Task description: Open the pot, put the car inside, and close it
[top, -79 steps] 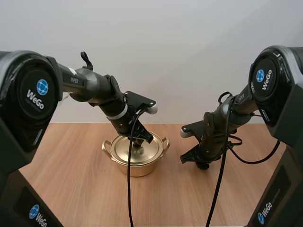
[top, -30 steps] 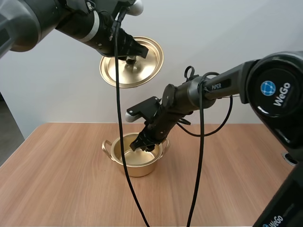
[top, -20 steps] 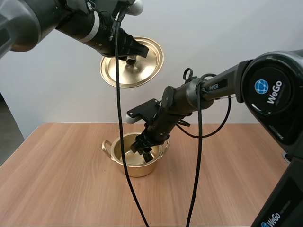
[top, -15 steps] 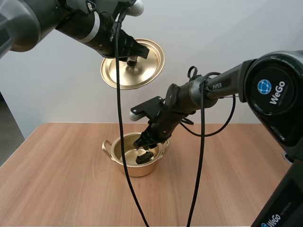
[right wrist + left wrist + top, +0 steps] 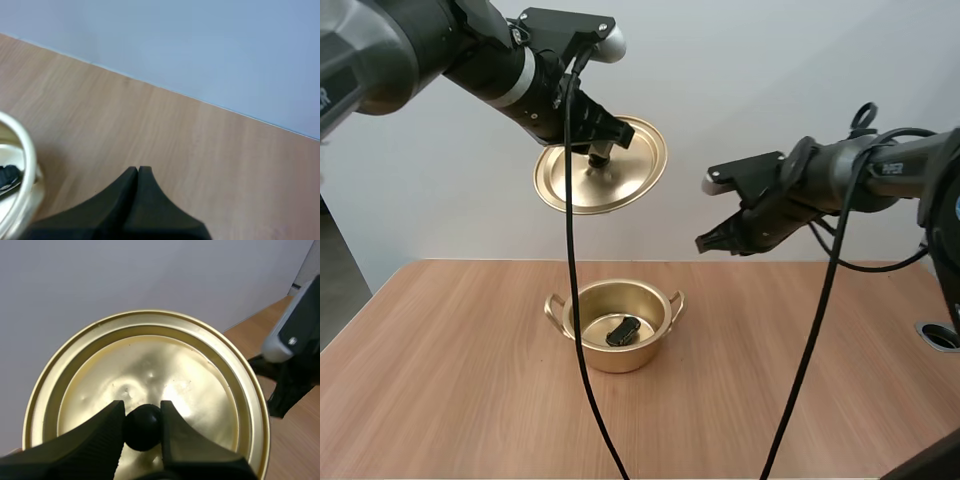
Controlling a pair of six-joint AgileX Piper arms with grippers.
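A golden pot (image 5: 665, 322) stands open on the wooden table, with a small dark car (image 5: 622, 330) lying on its bottom. My left gripper (image 5: 599, 152) holds the golden lid (image 5: 630, 160) high above the pot, tilted, its fingers (image 5: 107, 432) pinching the black knob (image 5: 144, 426). My right gripper (image 5: 705, 243) hangs in the air to the right of the pot and above it, shut on nothing; its tips (image 5: 138, 171) lie together, well clear of the pot's rim (image 5: 26, 165).
The wooden table (image 5: 470, 400) spreads bare around the pot. A round hole (image 5: 942, 336) sits near the table's right edge.
My right gripper let the car go into the pot, then rose and drew back to the right, shut. The lid stayed aloft in my left gripper.
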